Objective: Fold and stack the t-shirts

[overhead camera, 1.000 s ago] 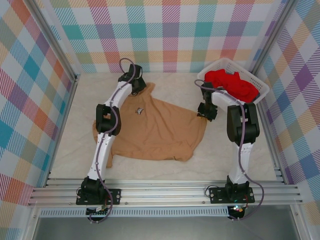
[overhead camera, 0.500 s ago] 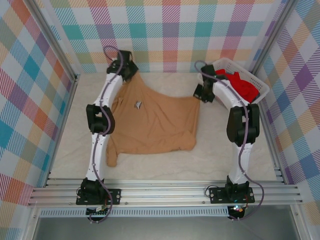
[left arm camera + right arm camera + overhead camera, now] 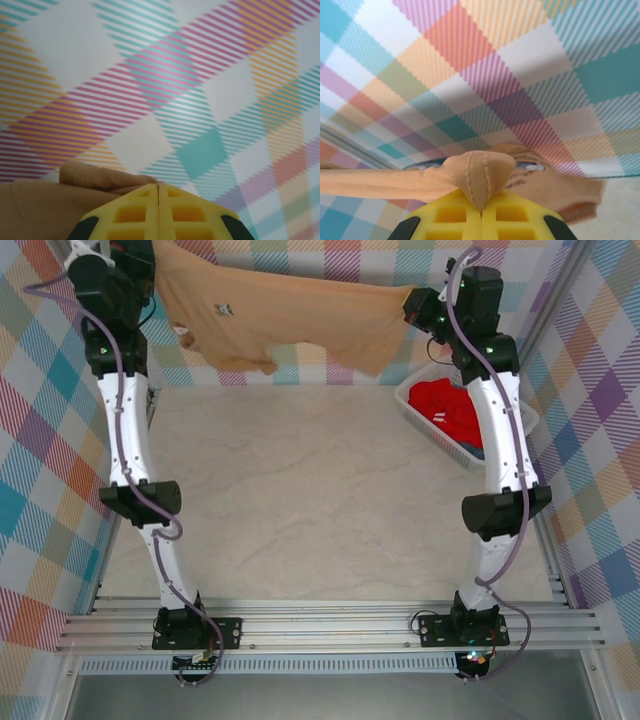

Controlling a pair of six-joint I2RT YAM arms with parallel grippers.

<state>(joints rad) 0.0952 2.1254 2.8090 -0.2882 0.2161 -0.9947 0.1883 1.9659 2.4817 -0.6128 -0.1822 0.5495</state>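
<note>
Between left gripper (image 3: 158,188) and right gripper (image 3: 481,212) hangs the tan-orange t-shirt (image 3: 300,325) (both clamped on it).

The cream marbled table (image 3: 320,510) is enclosed by pastel plaid walls (image 3: 40,490) and edged along the near side by aluminium rails (image 3: 330,625).

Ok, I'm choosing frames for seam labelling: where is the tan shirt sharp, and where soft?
Right wrist: tan shirt crisp, stitches legible above the shut right gripper. Left wrist: cloth soft, no weave readable beside the left gripper. Top external: even light, no glare, shirt clear but small.
</note>
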